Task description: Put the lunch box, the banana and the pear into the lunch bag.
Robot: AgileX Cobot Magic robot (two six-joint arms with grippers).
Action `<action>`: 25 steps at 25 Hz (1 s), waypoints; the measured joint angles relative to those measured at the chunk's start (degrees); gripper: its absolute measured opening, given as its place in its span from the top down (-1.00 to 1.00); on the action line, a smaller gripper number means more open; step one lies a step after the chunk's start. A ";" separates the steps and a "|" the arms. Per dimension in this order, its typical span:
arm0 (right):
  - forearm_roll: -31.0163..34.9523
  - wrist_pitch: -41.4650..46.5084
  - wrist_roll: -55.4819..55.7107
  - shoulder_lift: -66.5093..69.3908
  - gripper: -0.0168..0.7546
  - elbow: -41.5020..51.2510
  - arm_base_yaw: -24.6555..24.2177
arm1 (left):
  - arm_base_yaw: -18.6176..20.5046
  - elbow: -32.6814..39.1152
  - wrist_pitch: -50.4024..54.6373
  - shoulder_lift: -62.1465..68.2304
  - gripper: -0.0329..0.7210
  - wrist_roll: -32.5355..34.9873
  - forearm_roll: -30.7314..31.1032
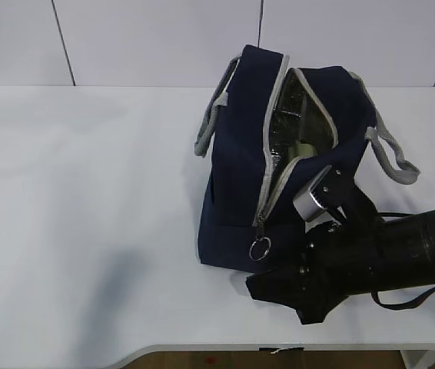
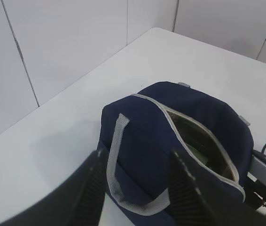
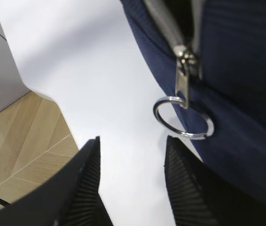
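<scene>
Lunch bag (image 1: 237, 169) sits unzipped right of your exterior view's centre on the white table (image 1: 71, 231). Your right gripper (image 3: 133, 188), fingers apart, hovers just below its ring pull (image 3: 183, 117). Your left gripper (image 2: 137, 188), also spread, frames the bag's grey handle (image 2: 116, 155).

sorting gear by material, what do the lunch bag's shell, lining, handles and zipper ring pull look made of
Lunch bag shell: navy woven fabric, matte, soft folds.
Lining: silver foil-like film, crinkled and reflective, probably insulating.
Handles: grey webbing; the weave shows in the left wrist view.
Ring pull: polished metal by its bright highlights, though it could be plated.
</scene>
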 joint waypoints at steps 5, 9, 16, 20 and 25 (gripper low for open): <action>1.09 -0.33 0.00 0.22 0.01 0.00 0.00 | 0.00 0.00 0.00 0.00 0.04 0.00 0.04; 1.86 -1.36 -0.48 0.22 0.01 0.00 0.00 | 0.00 0.00 0.00 0.00 0.04 0.00 0.04; 1.99 -2.75 -0.96 0.22 0.08 0.00 0.00 | 0.00 0.00 0.00 0.00 0.04 0.00 0.04; 1.99 -3.49 -1.10 0.22 0.09 -0.72 0.00 | 0.00 0.00 0.00 0.00 0.04 0.00 0.13; 2.09 -5.74 -1.09 0.22 0.10 -1.14 0.00 | 0.00 0.00 0.00 0.00 0.04 0.00 0.13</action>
